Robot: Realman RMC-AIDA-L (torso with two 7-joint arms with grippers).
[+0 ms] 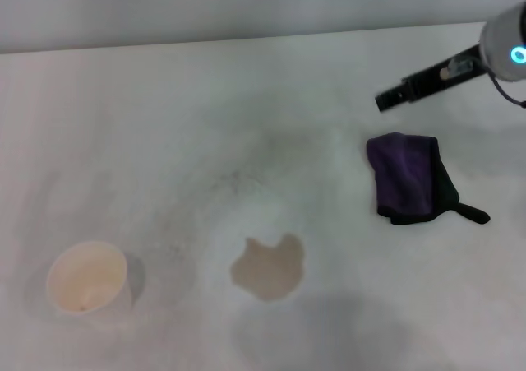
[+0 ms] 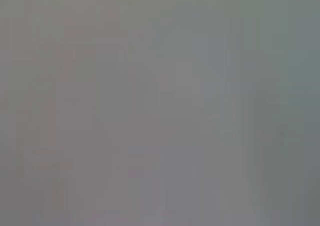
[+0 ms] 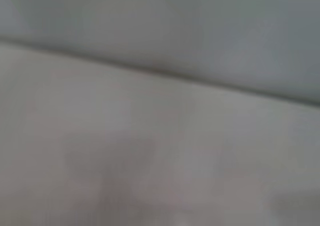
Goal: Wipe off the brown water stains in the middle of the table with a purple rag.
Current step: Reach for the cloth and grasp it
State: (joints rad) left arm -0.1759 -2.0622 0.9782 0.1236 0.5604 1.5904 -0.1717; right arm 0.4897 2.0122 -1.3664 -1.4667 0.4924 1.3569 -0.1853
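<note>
Nothing is wiped yet: the one brown puddle (image 1: 268, 266) lies whole in the middle of the table (image 1: 164, 124), and the one purple rag (image 1: 408, 178) sits untouched to its right. The right gripper (image 1: 386, 100) hovers beyond the rag (holding nothing; how far open, I cannot tell). One paper cup (image 1: 86, 277) stands left.

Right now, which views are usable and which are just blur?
Head view: usable, a little soft; the purple rag, brown water stains and paper cup read clearly, and the right pincer hangs beyond the rag. Left wrist view: featureless grey, nothing resolves. Right wrist view: out of focus, only a pale surface and one dark edge line.
</note>
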